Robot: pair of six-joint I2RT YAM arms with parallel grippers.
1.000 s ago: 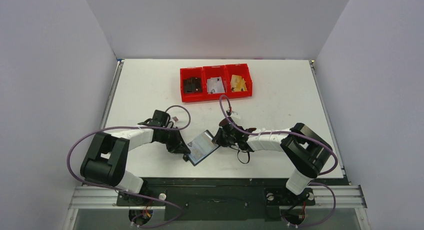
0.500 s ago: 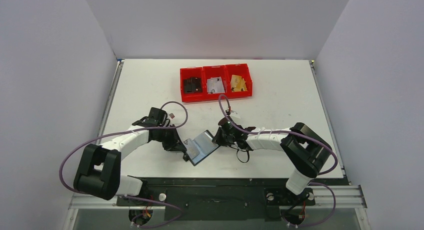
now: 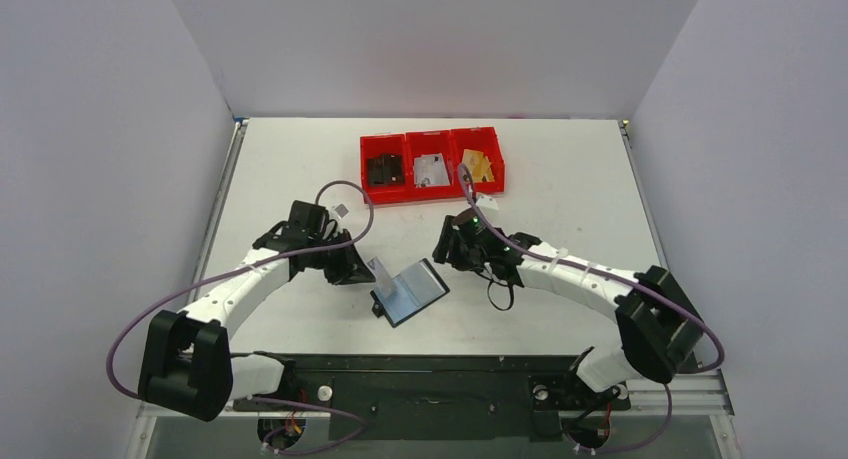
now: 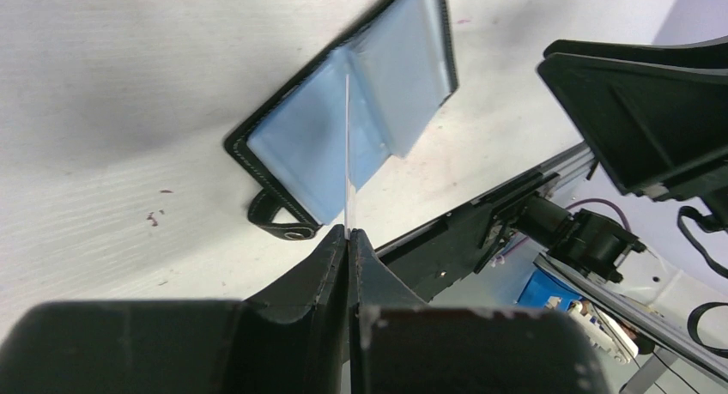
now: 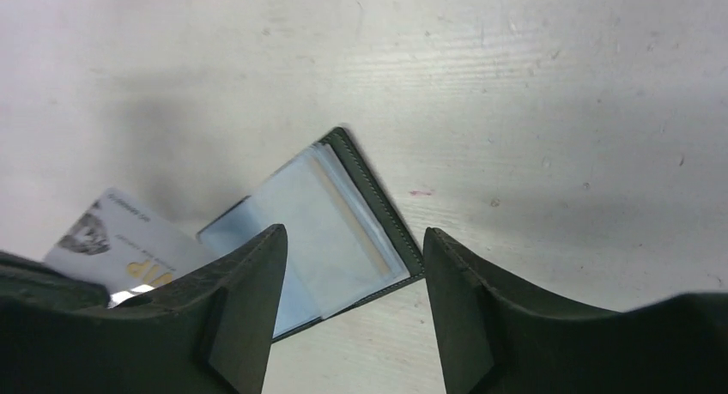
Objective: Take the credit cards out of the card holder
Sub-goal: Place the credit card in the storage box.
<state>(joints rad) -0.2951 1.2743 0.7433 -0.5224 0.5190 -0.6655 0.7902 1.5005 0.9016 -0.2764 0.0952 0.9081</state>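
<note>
We are pinching a white credit card [image 4: 347, 154] in our left gripper [image 4: 348, 235] just beside the open card holder [image 3: 410, 291] (flat on the table [image 3: 300, 169]), our right gripper [image 5: 352, 237] hovering spread above it, having just let go of it.

White-shelled, black-jointed arms [image 3: 235, 287] with purple cables [image 3: 345, 191] carry a black left tool [image 4: 348, 233] and right tool [image 5: 354, 233].
</note>
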